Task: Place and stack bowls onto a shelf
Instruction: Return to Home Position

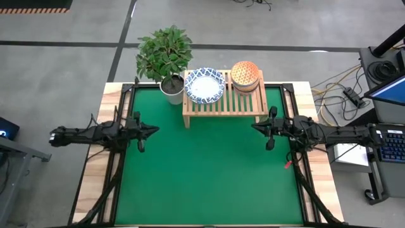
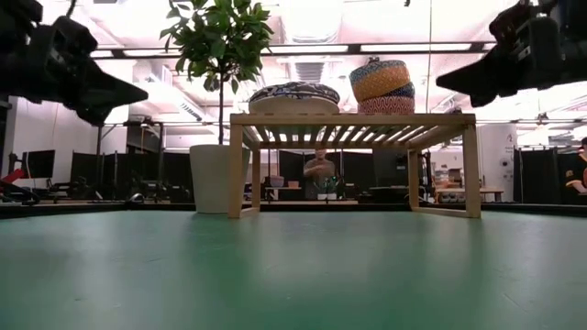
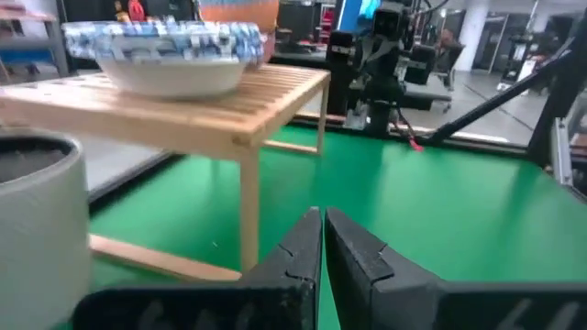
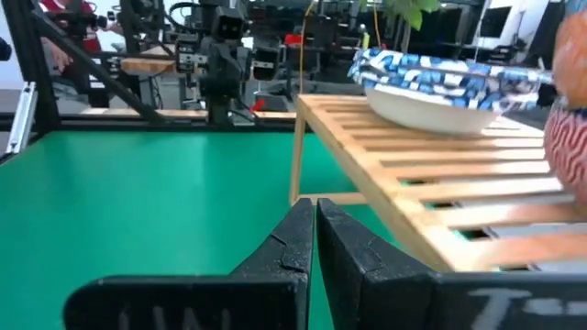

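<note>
The light-wood shelf (image 1: 224, 101) stands on its two side legs at the far middle of the green table. On its slatted top rest a stack of wide white bowls with blue patterned rims (image 1: 204, 85) on the left and a stack of smaller bowls (image 1: 245, 76) on the right, mustard yellow uppermost, with a dark-blue and an orange-red one below (image 2: 383, 89). My left gripper (image 1: 155, 130) hovers shut above the table's left side. My right gripper (image 1: 254, 126) hovers shut above the right side, near the shelf's right leg. Both hold nothing.
A white pot with a leafy green plant (image 1: 171, 88) stands just left of the shelf. The green mat (image 1: 209, 171) stretches wide between and in front of the arms. Wooden table borders (image 1: 95, 171) and cables lie at the sides. A person shows far behind in the low view.
</note>
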`<state>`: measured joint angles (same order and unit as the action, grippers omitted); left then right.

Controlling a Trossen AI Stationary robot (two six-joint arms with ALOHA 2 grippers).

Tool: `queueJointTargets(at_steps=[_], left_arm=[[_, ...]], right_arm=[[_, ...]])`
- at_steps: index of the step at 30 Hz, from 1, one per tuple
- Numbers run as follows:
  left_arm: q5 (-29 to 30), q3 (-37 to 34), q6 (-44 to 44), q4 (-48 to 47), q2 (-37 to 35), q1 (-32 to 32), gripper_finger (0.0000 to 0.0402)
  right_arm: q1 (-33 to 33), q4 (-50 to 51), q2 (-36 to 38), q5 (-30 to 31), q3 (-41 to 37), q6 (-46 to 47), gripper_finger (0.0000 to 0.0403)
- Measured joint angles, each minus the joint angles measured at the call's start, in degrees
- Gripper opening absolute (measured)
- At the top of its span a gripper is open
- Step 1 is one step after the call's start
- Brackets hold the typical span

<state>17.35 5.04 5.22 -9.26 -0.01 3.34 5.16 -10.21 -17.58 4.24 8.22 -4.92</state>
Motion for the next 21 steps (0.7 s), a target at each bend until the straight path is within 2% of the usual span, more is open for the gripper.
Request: queueJointTargets(at_steps=[6, 9, 11, 13, 16, 18, 21], left_arm=[[-4.4, -4.5, 0.5, 12.6, 1.4, -0.6, 0.0000], [-4.4, -4.4, 0.3, 12.4, 2.4, -0.6, 0.0000], [-1.8, -4.5, 0.3, 12.8, 3.0, -0.7, 0.0000], [3.6, -4.4, 0.6, 13.1, 4.1, -0.7, 0.0000], [12.4, -4.4, 6.7, 13.5, 5.3, -0.7, 0.0000], [14.7, -4.4, 11.2, 13.6, 6.5, -0.7, 0.0000], [14.7, -4.4, 13.3, 13.6, 7.8, -0.7, 0.0000]], right_arm=[[1.9, 0.8, 4.0, -2.1, -4.1, 2.9, 0.0009], [2.4, 0.5, 7.2, -4.7, -7.0, 3.4, 0.0009], [2.5, 2.4, 9.5, -6.2, -7.5, 3.6, 0.0009], [2.5, 5.2, 11.6, -7.4, -7.5, 3.4, 0.0009], [2.5, 8.3, 14.0, -6.7, -7.5, 2.6, 0.0009], [2.6, 9.8, 14.5, -3.9, -7.4, 4.2, 0.0009], [2.6, 9.8, 14.1, 0.2, -7.1, 4.5, 0.0009]])
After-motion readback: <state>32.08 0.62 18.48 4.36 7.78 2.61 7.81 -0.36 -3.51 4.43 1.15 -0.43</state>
